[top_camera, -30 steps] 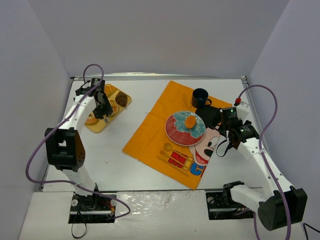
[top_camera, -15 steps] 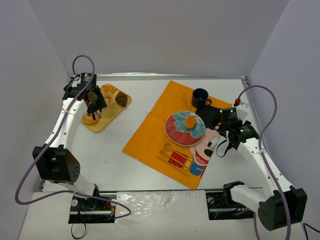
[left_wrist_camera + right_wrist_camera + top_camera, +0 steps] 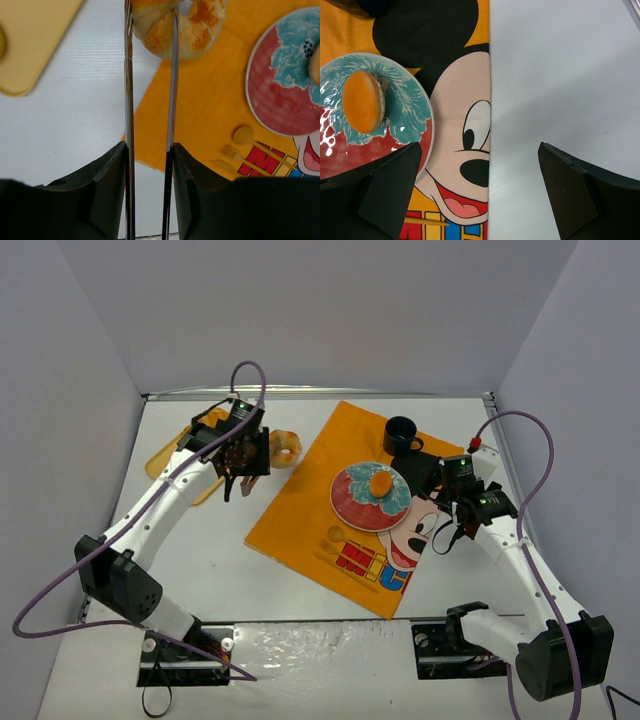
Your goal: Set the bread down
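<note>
A ring-shaped golden bread (image 3: 285,447) (image 3: 185,25) hangs pinched between the tips of thin metal tongs (image 3: 129,100). My left gripper (image 3: 248,455) (image 3: 149,150) is shut on those tongs, over the left edge of the orange cloth (image 3: 300,510). The red and teal plate (image 3: 355,505) (image 3: 272,95) (image 3: 350,150) lies mid-cloth to the right, with a small round orange bun (image 3: 381,482) (image 3: 362,101) on it. My right gripper (image 3: 430,485) (image 3: 477,200) stands open and empty, just right of the plate above the cloth's right edge.
The yellow tray (image 3: 165,455) (image 3: 35,45) lies at the back left, behind the left arm. A dark mug (image 3: 402,435) stands behind the plate. Small wooden cutlery (image 3: 335,537) (image 3: 245,137) lies on the cloth in front of the plate. Walls close in on three sides.
The left arm has swung right from the yellow tray, carrying the ring bread in the tongs to the cloth's left edge. The right arm has stayed still.
</note>
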### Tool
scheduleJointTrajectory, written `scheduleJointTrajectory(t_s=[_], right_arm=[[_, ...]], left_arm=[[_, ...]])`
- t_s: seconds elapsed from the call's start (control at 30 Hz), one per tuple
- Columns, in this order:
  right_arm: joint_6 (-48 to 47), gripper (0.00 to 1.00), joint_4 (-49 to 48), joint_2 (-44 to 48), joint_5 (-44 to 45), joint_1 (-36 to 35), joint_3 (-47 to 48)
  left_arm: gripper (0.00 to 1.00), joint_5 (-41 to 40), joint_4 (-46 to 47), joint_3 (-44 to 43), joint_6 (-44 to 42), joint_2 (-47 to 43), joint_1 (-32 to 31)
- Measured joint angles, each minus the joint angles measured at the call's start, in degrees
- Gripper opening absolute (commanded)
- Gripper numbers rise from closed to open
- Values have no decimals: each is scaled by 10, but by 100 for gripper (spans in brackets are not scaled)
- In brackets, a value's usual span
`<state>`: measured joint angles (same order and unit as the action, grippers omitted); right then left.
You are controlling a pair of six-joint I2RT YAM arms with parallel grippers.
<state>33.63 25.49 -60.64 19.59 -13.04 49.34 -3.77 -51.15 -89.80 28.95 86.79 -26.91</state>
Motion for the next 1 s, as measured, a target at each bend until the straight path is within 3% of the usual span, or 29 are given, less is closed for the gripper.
scheduleJointTrajectory(t_s=[0.23,0.43,1.0], right_arm=[[3,100,0,0,0,0,-1],[6,100,0,7,0,0,-1],[6,100,0,13,0,0,-1]], left_arm=[[0,-23,-6,-40,3,30,-113],[0,-37,-1,-70,5,96,-167],[0,-40,9,-104,17,187,-216]])
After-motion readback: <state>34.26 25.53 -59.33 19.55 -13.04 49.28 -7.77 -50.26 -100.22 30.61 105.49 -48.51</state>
